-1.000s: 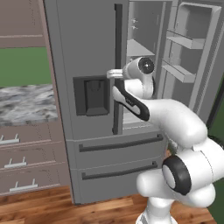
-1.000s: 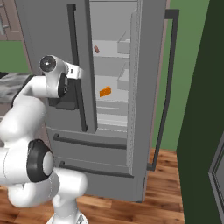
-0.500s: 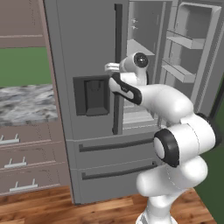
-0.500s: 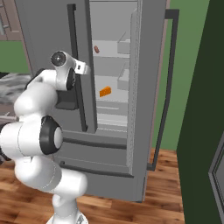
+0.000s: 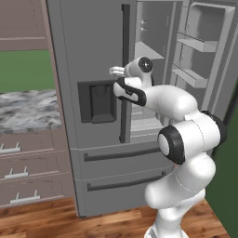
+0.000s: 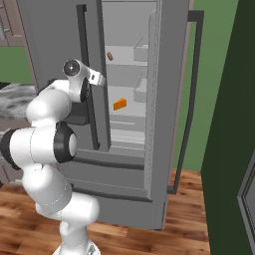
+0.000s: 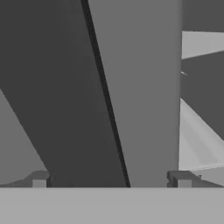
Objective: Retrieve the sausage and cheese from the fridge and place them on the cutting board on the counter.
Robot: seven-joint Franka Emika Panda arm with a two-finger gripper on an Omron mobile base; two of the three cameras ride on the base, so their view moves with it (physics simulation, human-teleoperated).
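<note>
The grey fridge (image 5: 83,46) stands with its left door shut and its right door (image 5: 204,56) swung open. On an upper shelf inside lies the reddish-brown sausage (image 6: 110,56). The orange cheese (image 6: 119,104) wedge sits on a shelf below it. My gripper (image 5: 116,70) hovers open at the inner edge of the shut left door, beside its long dark handle (image 5: 124,93), holding nothing. From the right it shows as the gripper (image 6: 101,79), left of and above the cheese. In the hand view the gripper (image 7: 110,180) has its fingertips (image 7: 39,179) spread wide before the door edge. The cutting board is out of view.
The marbled counter (image 5: 28,109) over brown drawers (image 5: 28,172) adjoins the fridge on the left. The open door (image 6: 172,99) with its dark handle (image 6: 191,99) juts out on the right, close to a dark green wall (image 6: 224,124). Fridge bottom drawers (image 5: 121,176) are shut.
The arm has folded higher, its elbow swinging right, and the hand has risen a little along the left door's edge. The jaws stayed open.
</note>
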